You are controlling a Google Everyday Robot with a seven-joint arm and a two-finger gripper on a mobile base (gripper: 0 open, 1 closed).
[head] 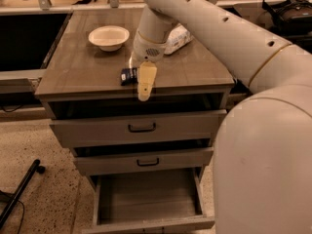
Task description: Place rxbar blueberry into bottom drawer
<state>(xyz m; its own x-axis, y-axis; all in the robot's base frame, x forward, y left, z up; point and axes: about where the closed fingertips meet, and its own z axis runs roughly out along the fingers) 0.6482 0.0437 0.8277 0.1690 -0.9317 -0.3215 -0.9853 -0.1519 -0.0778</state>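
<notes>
Three drawers: stacked under the desk [83,67]; top drawer [97,130] and middle drawer [107,165] with black handles on their fronts.
Bottom drawer [146,199]: pulled out wide, plain wood floor showing.
Snack bar [127,75]: dark blue, lying flat on the desk near the front edge, about midway along it, outside every drawer.
Gripper [145,92]: pointing down over the front edge, just right of the snack bar, overlapping its right end; contact unclear; released or clenched, cannot tell.
Arm [219,28]: white, reaching in from the right over the back right corner.
Bowl [108,36]: pale, upright, toward the back left corner.
Packet [178,37]: white, near the back edge, partly behind the arm.
</notes>
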